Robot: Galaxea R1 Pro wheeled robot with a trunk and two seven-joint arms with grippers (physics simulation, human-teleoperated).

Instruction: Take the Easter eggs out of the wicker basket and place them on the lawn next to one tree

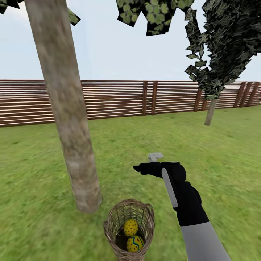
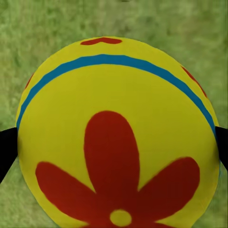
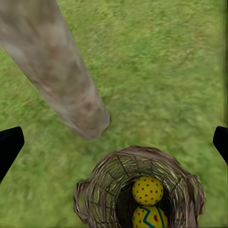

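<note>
The basket (image 1: 129, 229) stood on the grass (image 1: 203, 145) just beside the foot of the thick tree trunk (image 1: 63, 105), on the side nearer the robot, with the wooden fence (image 1: 119, 99) well beyond the trunk. Two eggs were in the basket: a dotted egg (image 1: 130, 227) and, touching it on the side away from the trunk, a zigzag egg (image 1: 134, 243). The third egg (image 2: 116, 137), marked with a red flower and a blue stripe, sat clamped between the black fingertips (image 2: 7, 149) of the left gripper (image 2: 114, 152), with only grass behind it.

The right gripper (image 3: 114, 142) hung above the basket, a little to the side away from the trunk, its fingers spread wide with nothing between them.

The step in hand looked like setting the held egg down in the basket with the other two. To do it well, the left arm should lower the egg until it is inside the basket before letting go, so it does not roll. The right gripper should stay clear of the basket rim (image 3: 137, 154), since a brush against the rim could tip the light basket.
</note>
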